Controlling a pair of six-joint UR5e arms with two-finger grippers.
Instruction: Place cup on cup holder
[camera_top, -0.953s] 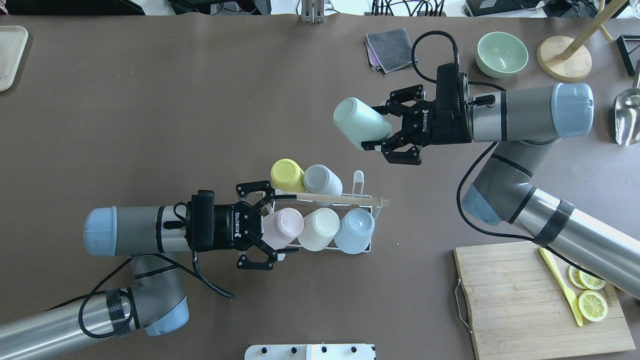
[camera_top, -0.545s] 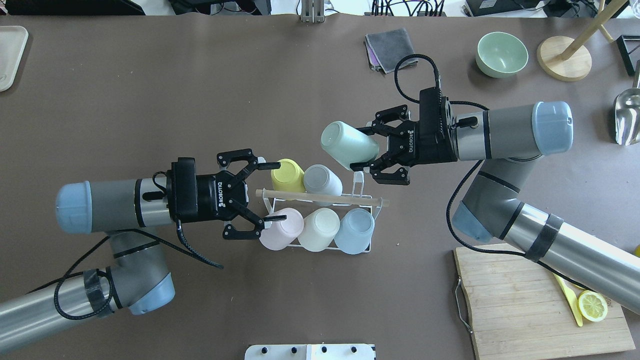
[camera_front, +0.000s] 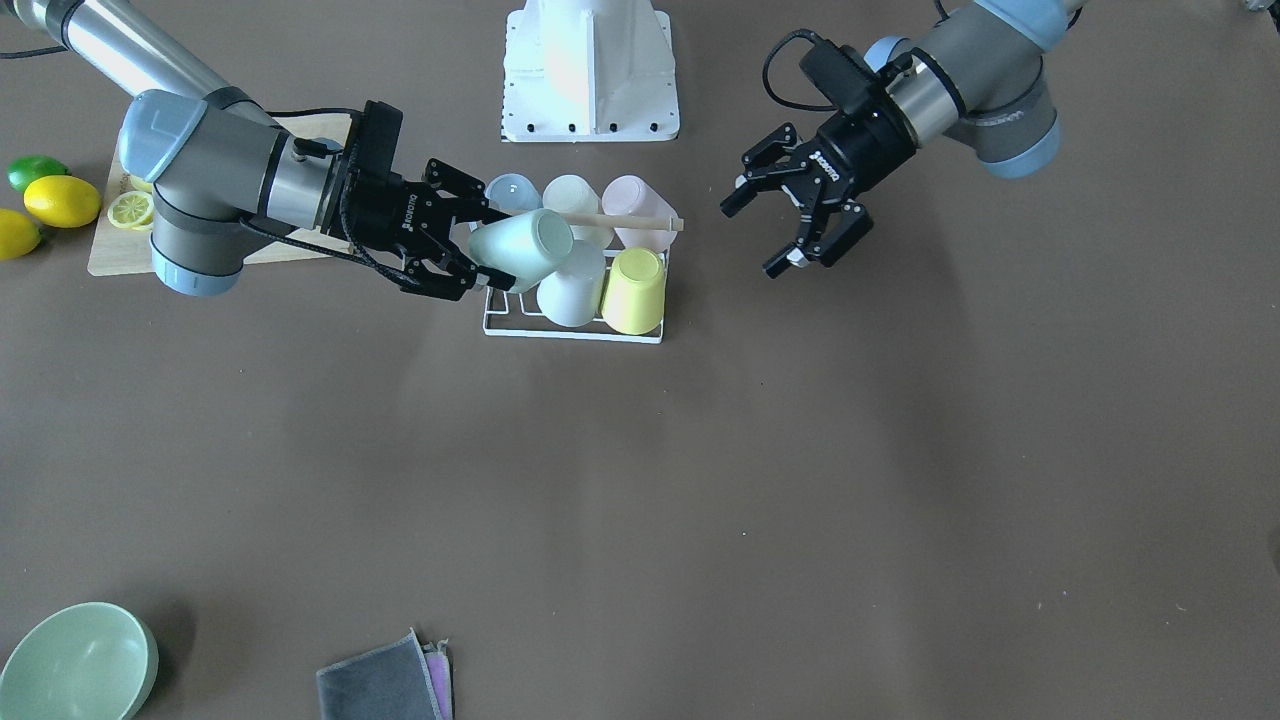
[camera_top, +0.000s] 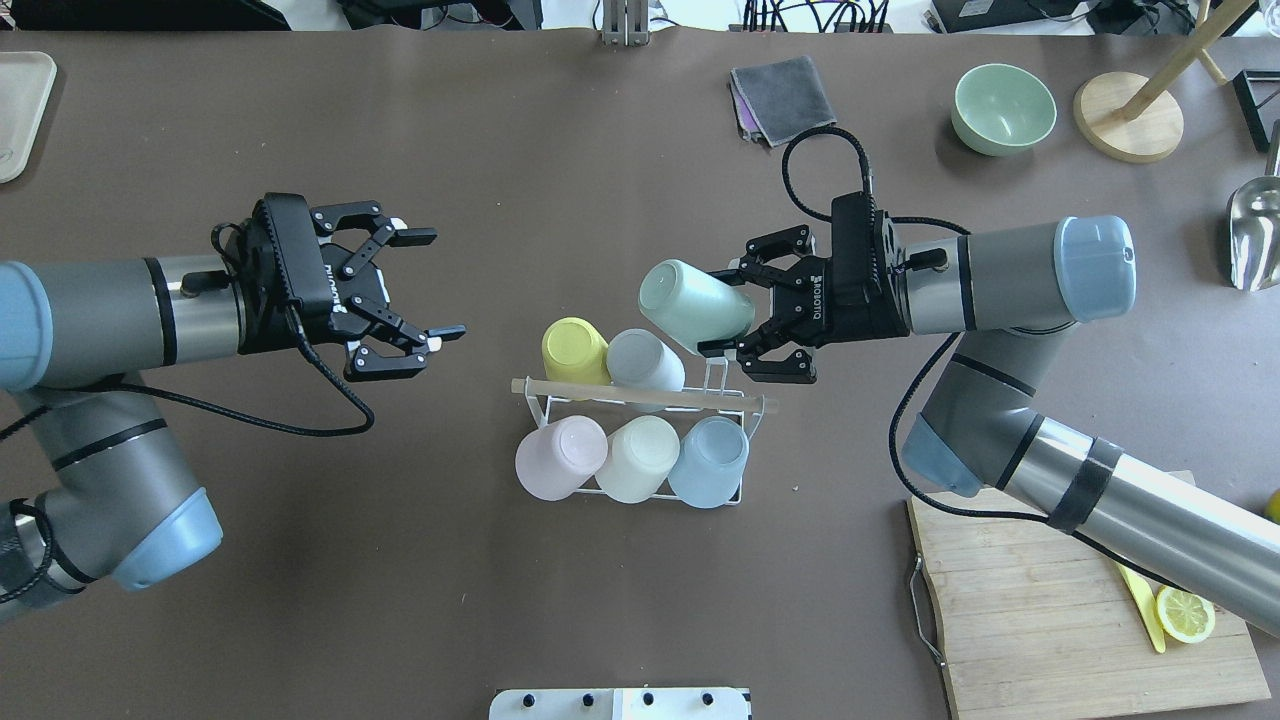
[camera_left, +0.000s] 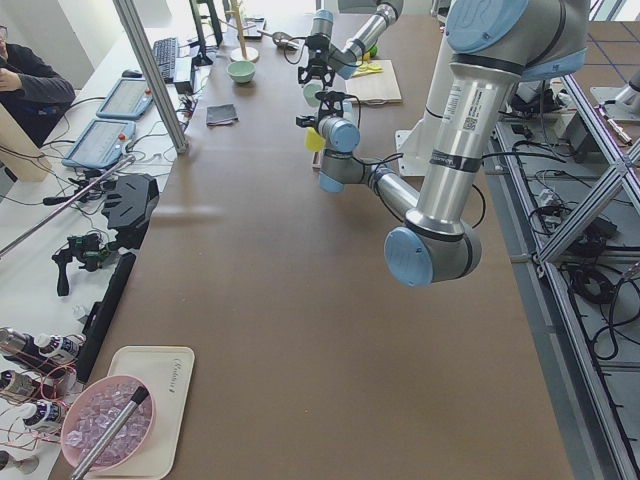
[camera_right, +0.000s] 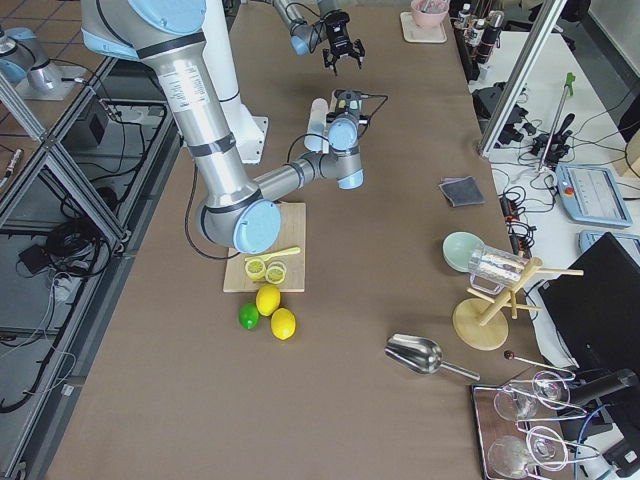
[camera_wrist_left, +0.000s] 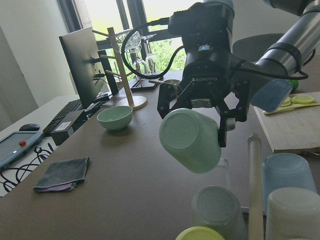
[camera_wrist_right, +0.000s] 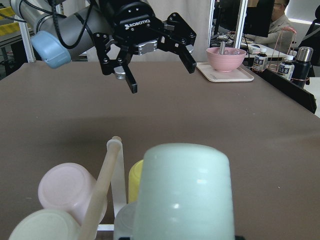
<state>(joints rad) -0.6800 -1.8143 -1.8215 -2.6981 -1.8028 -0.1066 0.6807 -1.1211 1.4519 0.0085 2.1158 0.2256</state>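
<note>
Cup (camera_top: 695, 305), mint green, is carried by the right gripper (camera_top: 725, 310), whose fingers are clamped across the mouth end, one on each side. It is held in the air over the far right end of the cup holder (camera_top: 700, 400), just beside the grey cup (camera_top: 645, 360). Its long axis is tilted and runs roughly along the holder's length: the closed base is turned toward the left arm and upward, the mouth toward the right gripper's palm. The one free prong (camera_top: 716, 368) is seen just under the gripper-side edge of the cup, next to the wooden rod; whether it is already inside the mouth cannot be told. For seating, the mouth probably needs to be tipped further down and lowered onto that prong, with the grey cup as the likely snag. The right arm is clearly the nearer one. The left gripper (camera_top: 440, 285) is spread wide, nothing is held, and it is still moving away to the holder's left.
</note>
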